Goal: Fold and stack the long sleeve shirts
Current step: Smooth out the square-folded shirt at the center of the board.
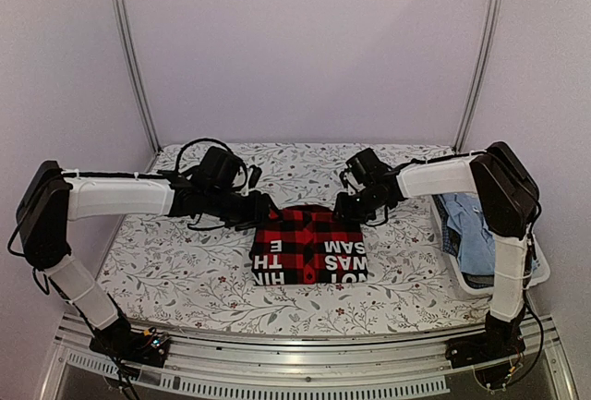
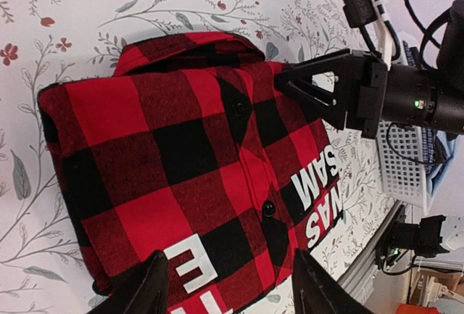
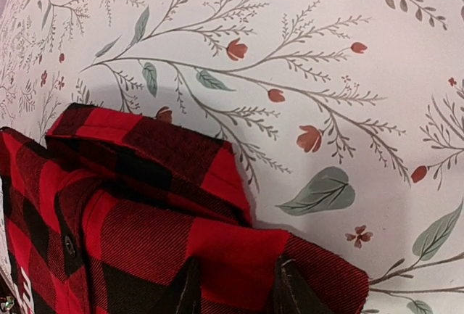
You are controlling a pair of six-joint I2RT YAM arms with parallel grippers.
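A red-and-black check long sleeve shirt [image 1: 309,245] lies folded into a rectangle at the table's middle, with white block letters on its near part. My left gripper [image 1: 263,208] is at its far left corner. In the left wrist view it [image 2: 232,292] is partly open and empty over the shirt [image 2: 181,162]. My right gripper [image 1: 349,208] is at the far right corner. In the right wrist view it [image 3: 235,288] is partly open, with its fingertips [image 3: 185,288] over the flat edge of the shirt [image 3: 145,205]. It also shows in the left wrist view [image 2: 312,85].
A white mesh basket [image 1: 536,266] stands at the table's right edge and holds blue denim clothes [image 1: 471,229]. It also shows in the left wrist view [image 2: 402,176]. The table wears a floral cloth [image 1: 185,261]. Metal posts stand at the back corners.
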